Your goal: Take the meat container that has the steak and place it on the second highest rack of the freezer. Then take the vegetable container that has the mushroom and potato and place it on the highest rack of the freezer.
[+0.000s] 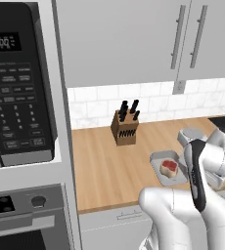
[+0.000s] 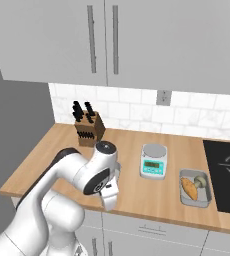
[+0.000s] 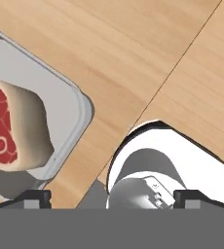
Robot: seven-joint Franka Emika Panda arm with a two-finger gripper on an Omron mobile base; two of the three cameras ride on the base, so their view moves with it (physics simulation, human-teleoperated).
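The meat container [image 1: 156, 159] is a shallow grey tray on the wooden counter, holding the steak [image 1: 169, 167], red with a cream fat edge. In the hand view the same container [image 3: 70, 104] and steak [image 3: 9, 129] lie at the left. My gripper [image 3: 113, 197] hovers over bare counter beside the tray, open, its fingertips [image 3: 36, 197] wide apart with nothing between them. The vegetable container [image 2: 203, 202] sits further right on the counter with the potato [image 2: 189, 188] and the mushroom [image 2: 202, 181] in it. The freezer is out of view.
A knife block [image 1: 124, 128] stands near the tiled wall. A kitchen scale [image 2: 153, 161] sits between the two trays. A black cooktop [image 2: 227, 175] lies at the counter's right end. An oven stack with a microwave [image 1: 16, 88] rises on the left.
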